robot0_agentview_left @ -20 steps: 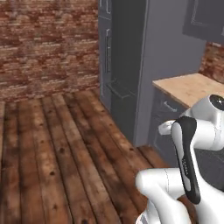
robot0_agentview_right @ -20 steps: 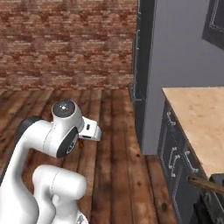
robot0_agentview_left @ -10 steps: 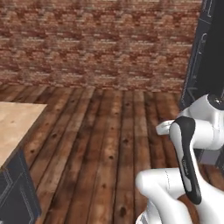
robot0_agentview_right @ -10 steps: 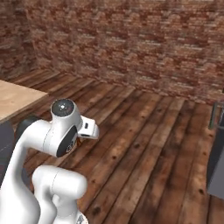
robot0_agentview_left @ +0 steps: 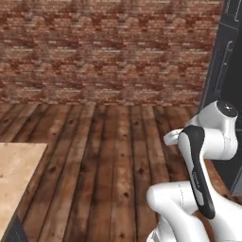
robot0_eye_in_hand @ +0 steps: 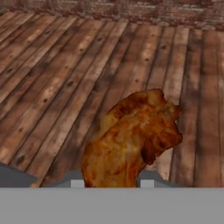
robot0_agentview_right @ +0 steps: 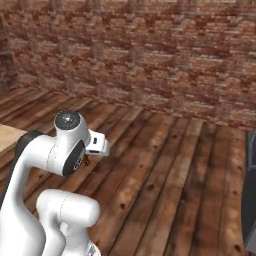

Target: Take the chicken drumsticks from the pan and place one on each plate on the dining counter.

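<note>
In the hand view a reddish-brown chicken drumstick fills the middle, its fat end up. My gripper is shut on it, one pale grey fingertip at each side of its lower end, and it hangs over the wooden floor. The arm is folded close over the base, with the white hand pointing forward and down, also seen from the left. A light wood-grain corner of the dining counter shows at the lower left, and its edge shows at the far left. The pan and the plates are out of view.
A red brick wall closes the far side beyond dark plank floor. A tall dark cabinet front stands at the right, and its edge shows low on the right.
The whole picture has swung: the base has turned left. The dark cabinet and worktop slid off to the right and the wood-grain counter corner came in at the left. The arm's pose is unchanged.
</note>
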